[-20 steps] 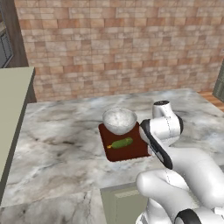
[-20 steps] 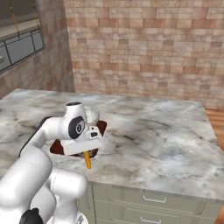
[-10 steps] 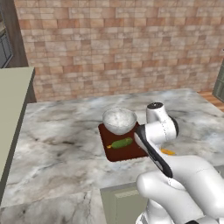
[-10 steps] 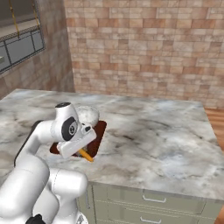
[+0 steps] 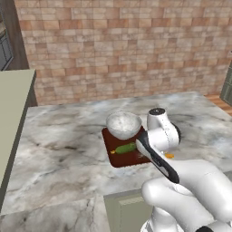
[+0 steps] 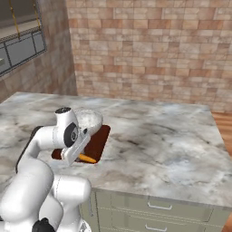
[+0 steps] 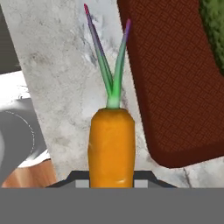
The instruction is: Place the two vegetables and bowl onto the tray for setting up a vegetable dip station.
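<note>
marble counter point(image 5: 63, 149) runs under a brick wall, and your tray point(image 5: 118, 157) sits near its front edge with the bowl point(image 5: 123, 125) at its far end and the cucumber point(image 5: 126, 148) lying in the middle. that leaves 1 of the 3 things to move: the carrot point(image 7: 111, 146).

in the hand view you see the carrot just past the tray's rounded corner, over bare marble, its green tip pointing away from the camera. in the right base view its orange end point(image 6: 86, 158) pokes out below the wrist at the tray's near edge. its thick end sits right where the fingers should rise, but the tips are hidden, so you cannot tell how wide the hand is spread or whether it has the carrot pinched or only hangs over it. you also cannot tell if the carrot rests on the counter or is lifted.

judge it as light, stiff and smooth, with a round body that may roll or slip along the pads. take hold across the thick orange part, never the thin leaves, which would likely bend. aim for the free tray strip beside the cucumber.
</note>
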Motion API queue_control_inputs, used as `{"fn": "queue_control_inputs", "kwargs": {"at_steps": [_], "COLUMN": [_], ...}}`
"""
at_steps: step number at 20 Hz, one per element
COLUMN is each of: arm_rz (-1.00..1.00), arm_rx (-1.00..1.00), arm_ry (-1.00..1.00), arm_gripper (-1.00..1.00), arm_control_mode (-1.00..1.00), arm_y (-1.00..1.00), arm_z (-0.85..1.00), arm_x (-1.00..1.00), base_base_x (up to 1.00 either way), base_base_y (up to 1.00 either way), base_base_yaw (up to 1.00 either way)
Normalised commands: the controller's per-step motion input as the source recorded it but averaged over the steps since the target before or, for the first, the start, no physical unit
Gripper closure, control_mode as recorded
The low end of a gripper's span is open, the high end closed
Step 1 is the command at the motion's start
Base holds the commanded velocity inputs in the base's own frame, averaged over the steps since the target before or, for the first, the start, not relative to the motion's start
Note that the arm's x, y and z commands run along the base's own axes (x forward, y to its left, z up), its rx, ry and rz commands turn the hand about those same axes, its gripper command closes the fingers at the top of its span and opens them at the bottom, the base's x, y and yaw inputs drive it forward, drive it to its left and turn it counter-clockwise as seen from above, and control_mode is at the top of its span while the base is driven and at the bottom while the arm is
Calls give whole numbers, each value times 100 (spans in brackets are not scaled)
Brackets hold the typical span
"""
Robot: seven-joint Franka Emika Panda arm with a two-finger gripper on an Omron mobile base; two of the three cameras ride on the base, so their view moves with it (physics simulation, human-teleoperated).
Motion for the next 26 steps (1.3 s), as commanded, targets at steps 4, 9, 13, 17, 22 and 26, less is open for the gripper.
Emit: {"fn": "queue_control_inputs", "kwargs": {"at_steps": [4, 9, 13, 17, 22, 26], "arm_rz": [27, 26, 24, 18, 10, 1], "arm_rx": [11, 10, 9, 4, 1, 2], "arm_ry": [17, 10, 12, 6, 7, 2], "arm_gripper": [100, 100, 100, 100, 100, 100], "arm_control_mode": [-100, -100, -100, -100, -100, -100], "arm_y": [23, 23, 24, 24, 17, 12], "arm_z": [-4, 0, -5, -17, -23, -25], "arm_x": [33, 29, 29, 30, 20, 16], "base_base_x": [0, 0, 0, 0, 0, 0], "base_base_y": [0, 0, 0, 0, 0, 0], "base_base_yaw": [0, 0, 0, 0, 0, 0]}}
